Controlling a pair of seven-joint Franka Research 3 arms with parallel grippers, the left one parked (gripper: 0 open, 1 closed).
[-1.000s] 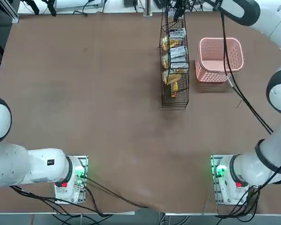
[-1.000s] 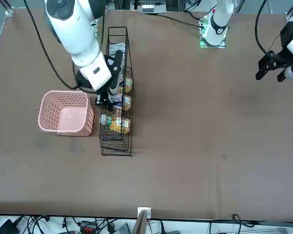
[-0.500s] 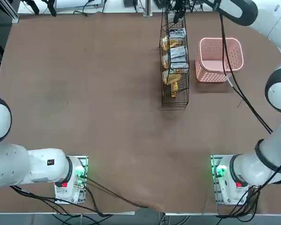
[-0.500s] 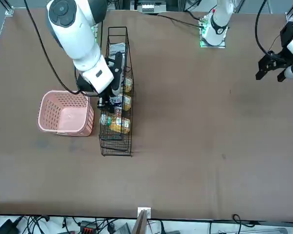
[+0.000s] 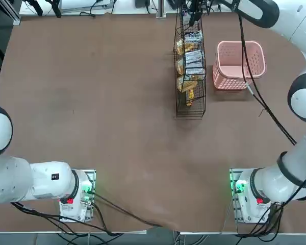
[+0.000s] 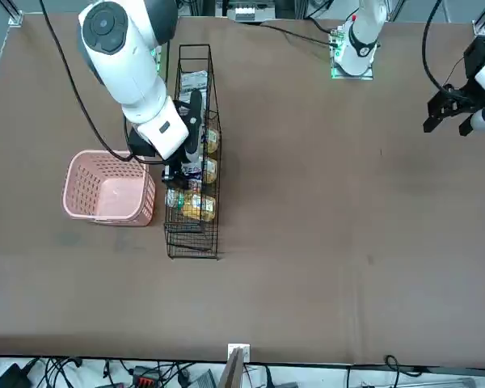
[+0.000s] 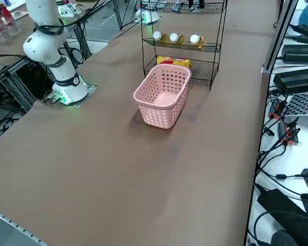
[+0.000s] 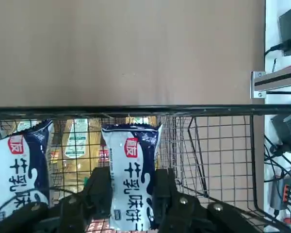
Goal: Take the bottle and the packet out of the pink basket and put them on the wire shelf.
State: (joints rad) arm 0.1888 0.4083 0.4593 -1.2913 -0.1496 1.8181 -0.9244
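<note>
My right gripper (image 8: pixel 131 194) is over the top tier of the black wire shelf (image 8: pixel 208 145), shut on a white packet (image 8: pixel 131 170) with dark print, one finger on each long side. A similar packet (image 8: pixel 17 165) lies beside it on the same tier. From the front, the gripper (image 6: pixel 183 162) hangs at the shelf (image 6: pixel 196 234), right next to the pink basket (image 6: pixel 105 187). The basket (image 7: pixel 163 95) looks empty. Three white-capped amber bottles (image 7: pixel 174 37) lie on a middle tier of the shelf (image 7: pixel 210 66); which one is the task's bottle I cannot tell.
A yellow packet (image 7: pixel 172 61) sits on the shelf's lowest tier. The shelf (image 5: pixel 189 102) and the basket (image 5: pixel 239 64) stand close together at the table's far right. The right arm's cable (image 5: pixel 255 92) runs over the basket. Cables and equipment lie beyond the table's right edge.
The right arm has barely moved, with the packet still in its fingers. The basket and the shelf have not moved.
</note>
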